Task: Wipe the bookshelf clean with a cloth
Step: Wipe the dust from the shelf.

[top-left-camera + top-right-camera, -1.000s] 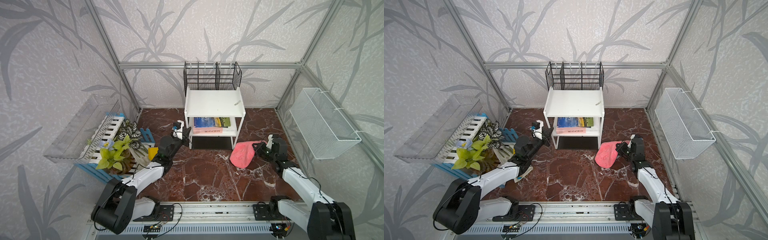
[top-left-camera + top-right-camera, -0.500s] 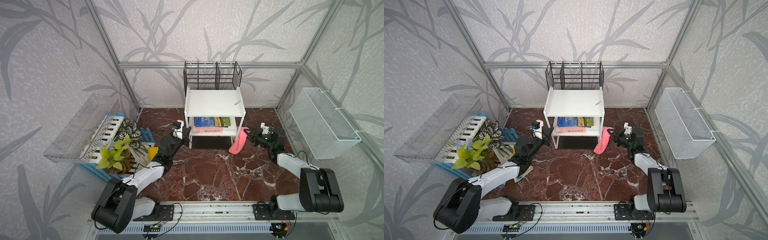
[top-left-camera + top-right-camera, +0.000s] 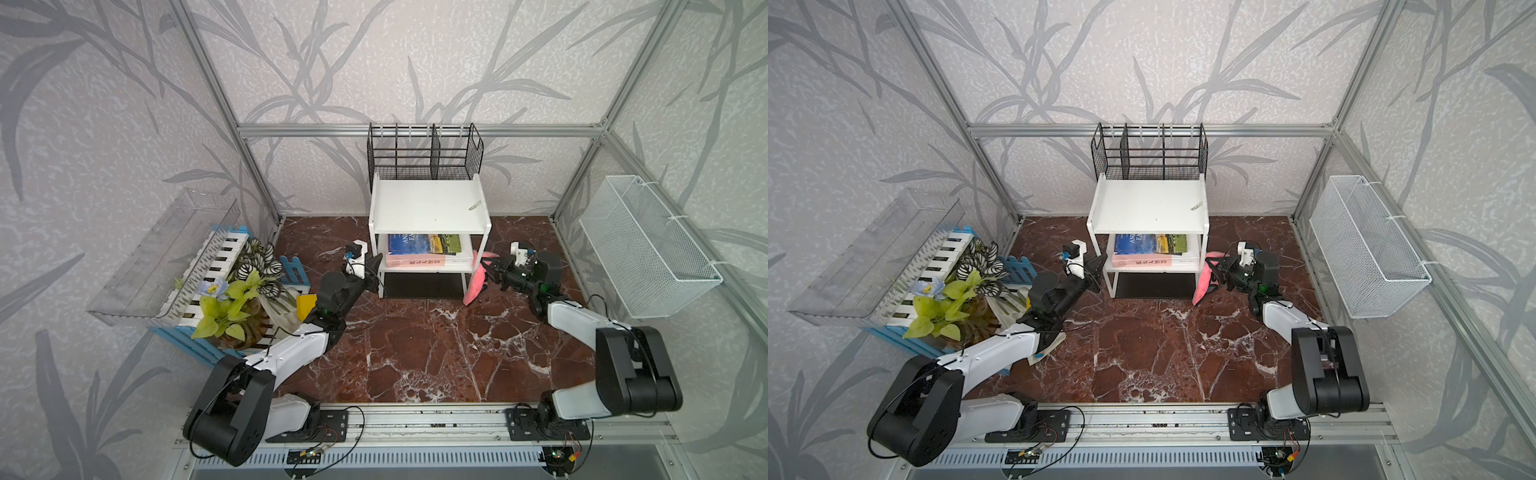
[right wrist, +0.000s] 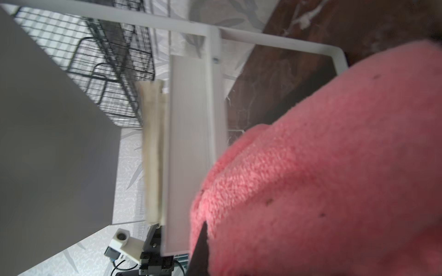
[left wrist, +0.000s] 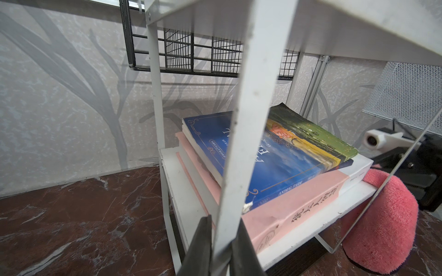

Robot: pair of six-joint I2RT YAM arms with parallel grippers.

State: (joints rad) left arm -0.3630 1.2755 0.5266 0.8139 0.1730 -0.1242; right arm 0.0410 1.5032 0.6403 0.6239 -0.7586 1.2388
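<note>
The bookshelf point(image 3: 428, 205) stands at centre frame in both top views, with books point(image 3: 424, 249) stacked on its lower tier. Left gripper point(image 3: 375, 271) — jaws clenched on the shelf's front leg, left of centre. Right gripper point(image 3: 490, 269) grasps the cloth point(image 3: 475, 284), which hangs just right of centre — against the opposite front leg, lower end near the floor.

walls point(image 3: 415, 62): grey leaf print | floor point(image 3: 415, 340): dk-red marble | wht mesh basket point(image 3: 648, 249) on R wall | blk wire rack point(image 3: 424, 158) rear
</note>
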